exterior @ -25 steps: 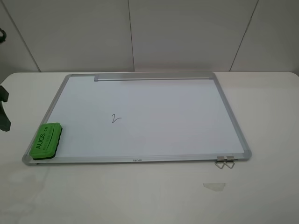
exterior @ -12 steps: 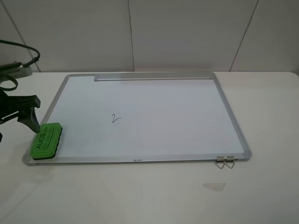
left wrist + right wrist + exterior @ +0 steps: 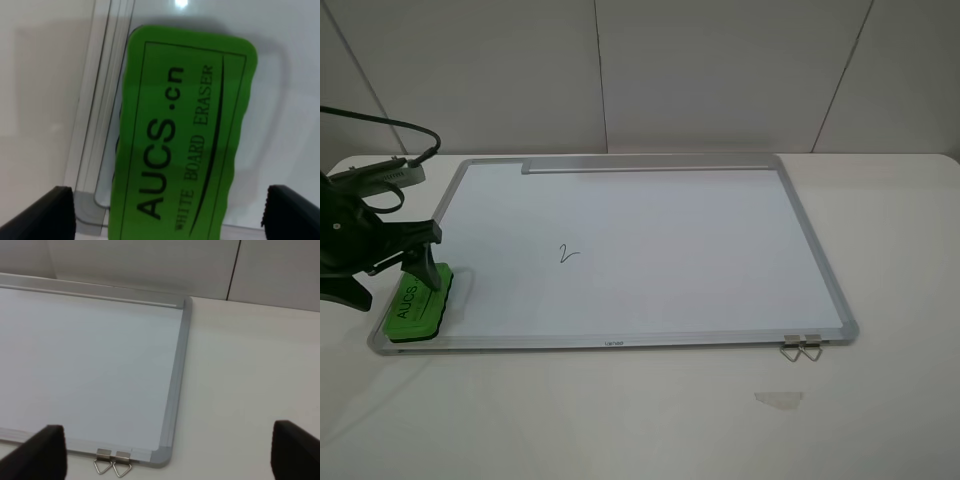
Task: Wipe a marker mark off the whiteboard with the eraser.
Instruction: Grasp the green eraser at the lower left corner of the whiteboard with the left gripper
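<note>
Hanging the left gripper [image 3: 390, 285] over the eraser [image 3: 417, 300] right now, jaws spread wide, one finger to each side of the green block, clamping nothing yet. Checking the left wrist view: looking straight down on the eraser [image 3: 185, 130], lettering up, between two black fingertips, neither touching it so far as can be told.

Placing the eraser at the seven o'clock corner of the whiteboard [image 3: 810, 240], one end seemingly riding on the silver frame. Spotting the marker mark [image 3: 567, 254] just nine o'clock of board centre, between two and three o'clock from the eraser, well apart from it.

Parking the right gripper [image 3: 170, 455] out by the five o'clock corner, jaws parted and empty, looking mostly forward over the metal clips [image 3: 112, 462].

Watching for trouble:
- Risking a skewed pinch on those rounded, wavy sides, squirting the block out or off the frame.
- Risking a tilted lift, then a pass skimming over so thin a mark.
- Risking a shoved board too, pressing hard with nothing pinning it.
</note>
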Controlling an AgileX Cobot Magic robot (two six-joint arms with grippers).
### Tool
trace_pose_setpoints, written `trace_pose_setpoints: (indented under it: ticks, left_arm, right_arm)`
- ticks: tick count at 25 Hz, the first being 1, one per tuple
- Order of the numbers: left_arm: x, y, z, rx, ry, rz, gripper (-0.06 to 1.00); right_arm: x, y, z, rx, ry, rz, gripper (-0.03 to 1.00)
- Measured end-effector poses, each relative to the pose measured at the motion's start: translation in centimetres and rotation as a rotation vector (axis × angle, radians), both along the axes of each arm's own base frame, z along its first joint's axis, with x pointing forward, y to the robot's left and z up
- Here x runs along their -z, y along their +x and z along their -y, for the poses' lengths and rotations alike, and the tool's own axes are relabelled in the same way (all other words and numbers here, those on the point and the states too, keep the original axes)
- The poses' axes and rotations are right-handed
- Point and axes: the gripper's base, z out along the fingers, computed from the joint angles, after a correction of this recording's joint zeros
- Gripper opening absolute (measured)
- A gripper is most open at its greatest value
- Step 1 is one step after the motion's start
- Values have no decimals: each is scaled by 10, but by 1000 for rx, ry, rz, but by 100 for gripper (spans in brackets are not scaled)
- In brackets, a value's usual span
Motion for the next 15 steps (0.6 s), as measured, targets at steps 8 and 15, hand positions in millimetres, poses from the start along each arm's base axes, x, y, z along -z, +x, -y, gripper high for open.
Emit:
trace_pose_setpoints:
  ticks: [8,15]
  left_arm:
    - [23,10,2,-2,-18,23,76]
    - [34,13,2,2,-17,8,76]
  right_arm:
    - [0,0,0,0,0,0,82]
    - [0,0,0,0,0,0,82]
